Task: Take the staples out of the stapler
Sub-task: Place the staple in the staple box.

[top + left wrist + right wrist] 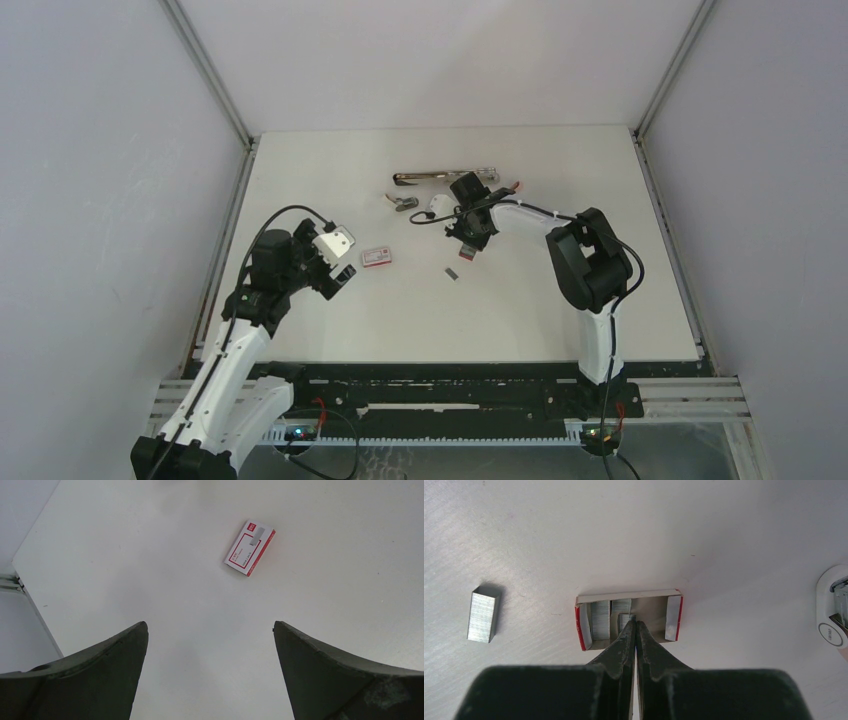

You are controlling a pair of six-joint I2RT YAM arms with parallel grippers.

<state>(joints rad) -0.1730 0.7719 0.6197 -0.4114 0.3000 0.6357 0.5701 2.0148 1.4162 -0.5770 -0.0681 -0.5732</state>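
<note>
Seeing staples point(483, 615) out on tabletop point(724, 530), more in tray point(629, 596); we judge unloading nearly done; right claw point(635, 625) shut over tray, left claw point(210, 625) wide.

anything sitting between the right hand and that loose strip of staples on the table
The near end of the open tray does. In the right wrist view the strip of staples lies on the table left of the shut right hand, whose tips are at the open tray; the tray's left part and then table surface show between them.

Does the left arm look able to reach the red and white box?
Probably yes: the left gripper is open, with only bare table between it and the red-and-white box.
</note>
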